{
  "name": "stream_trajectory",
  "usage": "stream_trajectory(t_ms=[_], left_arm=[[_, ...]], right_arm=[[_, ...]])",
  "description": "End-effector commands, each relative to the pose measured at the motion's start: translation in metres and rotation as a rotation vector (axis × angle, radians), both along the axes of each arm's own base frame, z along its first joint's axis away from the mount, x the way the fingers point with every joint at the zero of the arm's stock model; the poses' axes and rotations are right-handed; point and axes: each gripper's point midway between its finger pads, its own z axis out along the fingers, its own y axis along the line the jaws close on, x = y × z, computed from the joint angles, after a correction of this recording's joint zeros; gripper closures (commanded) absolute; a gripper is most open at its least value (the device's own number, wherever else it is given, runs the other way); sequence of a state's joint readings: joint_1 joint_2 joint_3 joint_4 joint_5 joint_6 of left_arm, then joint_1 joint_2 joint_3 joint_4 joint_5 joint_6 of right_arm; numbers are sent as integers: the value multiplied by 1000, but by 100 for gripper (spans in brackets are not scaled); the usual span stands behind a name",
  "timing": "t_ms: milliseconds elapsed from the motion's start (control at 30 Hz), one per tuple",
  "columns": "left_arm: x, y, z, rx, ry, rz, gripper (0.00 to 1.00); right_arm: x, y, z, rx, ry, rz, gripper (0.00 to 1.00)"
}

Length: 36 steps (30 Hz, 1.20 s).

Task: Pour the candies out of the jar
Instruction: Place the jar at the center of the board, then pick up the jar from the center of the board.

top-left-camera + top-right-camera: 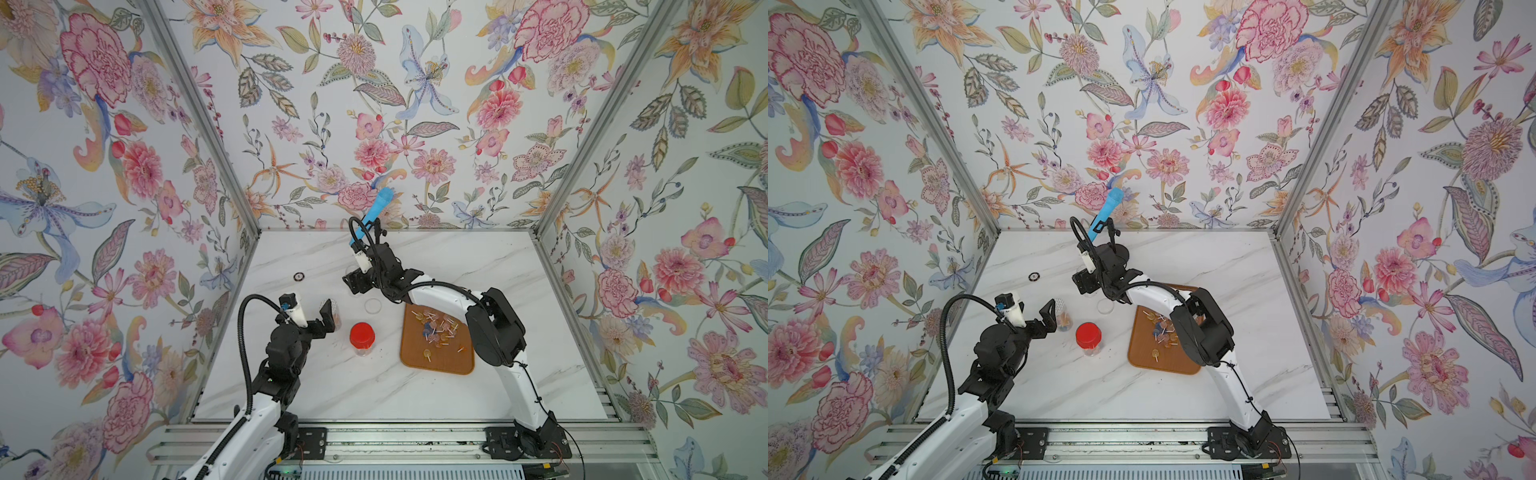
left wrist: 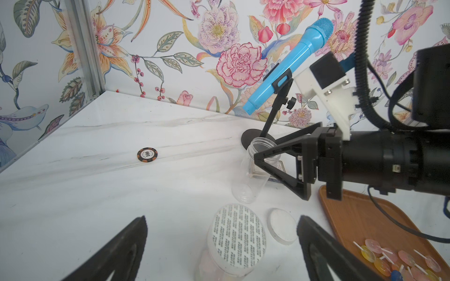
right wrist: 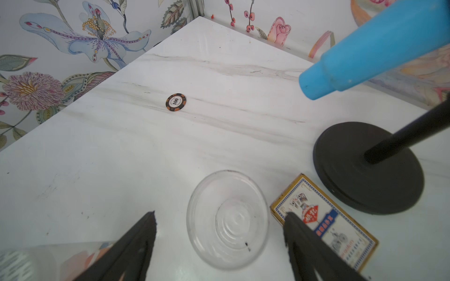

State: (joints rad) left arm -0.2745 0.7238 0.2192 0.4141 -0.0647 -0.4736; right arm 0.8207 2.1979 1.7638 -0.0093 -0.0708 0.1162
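- The candies (image 1: 436, 328) lie scattered around the middle of the brown tray (image 1: 440, 361), at the right of the worktop (image 1: 457, 257). The near half of the tray holds some of them too.
- The right arm's elbow hangs over the right edge of the tray.
- The empty jar (image 3: 227, 219) stands upright, mouth up, left of the tray's far corner.
- The right claw (image 3: 220, 214) is over this jar with its jaws apart. In the right wrist view there is a gap between each finger and the glass.
- Just right of the jar lies a card box (image 3: 323, 226), and beyond it is the round base of the microphone stand (image 3: 365, 170), so room is tight on that side.
- The left claw (image 2: 222, 217) is wide apart and holds nothing. A sealed jar (image 2: 237, 240) shows between its fingers, with a gap on both sides.
- A clear lid (image 2: 282, 227) lies flat between the sealed jar and the tray.
- A red-lidded jar (image 1: 361, 334) stands left of the tray, apart from its edge.
- The far left of the worktop carries only a poker chip (image 3: 175, 102). The near strip and the far right corner are free.
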Motion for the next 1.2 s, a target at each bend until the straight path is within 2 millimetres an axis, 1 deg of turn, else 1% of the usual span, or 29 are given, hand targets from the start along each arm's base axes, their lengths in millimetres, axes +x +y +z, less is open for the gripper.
stream_trajectory(t_ms=[0, 33, 67, 167, 267, 400, 500, 567, 667, 867, 1000, 1167], left_arm=[[-2, 8, -9, -28, 10, 39, 1], [-2, 8, -7, -38, 3, 41, 1], [-5, 9, -20, -38, 28, 39, 1], [-5, 8, -26, -45, 40, 35, 1], [-3, 7, -31, -49, 57, 33, 1], [0, 7, -37, -56, 85, 39, 1], [2, 9, -38, -69, 102, 55, 1], [1, 13, -44, -72, 127, 82, 1], [0, 13, -45, -82, 132, 85, 1], [2, 16, -45, -110, 128, 109, 1], [2, 15, -48, -98, 138, 102, 1], [2, 15, -47, -91, 133, 99, 1]], right_arm=[[-22, -14, 55, 57, -4, -4, 14], [-29, -19, 57, 55, 21, 0, 13], [-37, -24, 55, 48, 53, 2, 13], [-66, -36, 49, 13, 127, 30, 12], [-93, -45, 44, -31, 150, 41, 12], [-126, -49, 32, -123, 168, 50, 11], [-150, -44, 20, -177, 196, 72, 10], [-163, -41, 11, -211, 201, 75, 9], [-174, -40, -3, -234, 227, 72, 8], [-179, -43, -28, -290, 246, 43, 7], [-179, -41, -40, -314, 251, 38, 7], [-185, -36, -52, -345, 247, 48, 8]])
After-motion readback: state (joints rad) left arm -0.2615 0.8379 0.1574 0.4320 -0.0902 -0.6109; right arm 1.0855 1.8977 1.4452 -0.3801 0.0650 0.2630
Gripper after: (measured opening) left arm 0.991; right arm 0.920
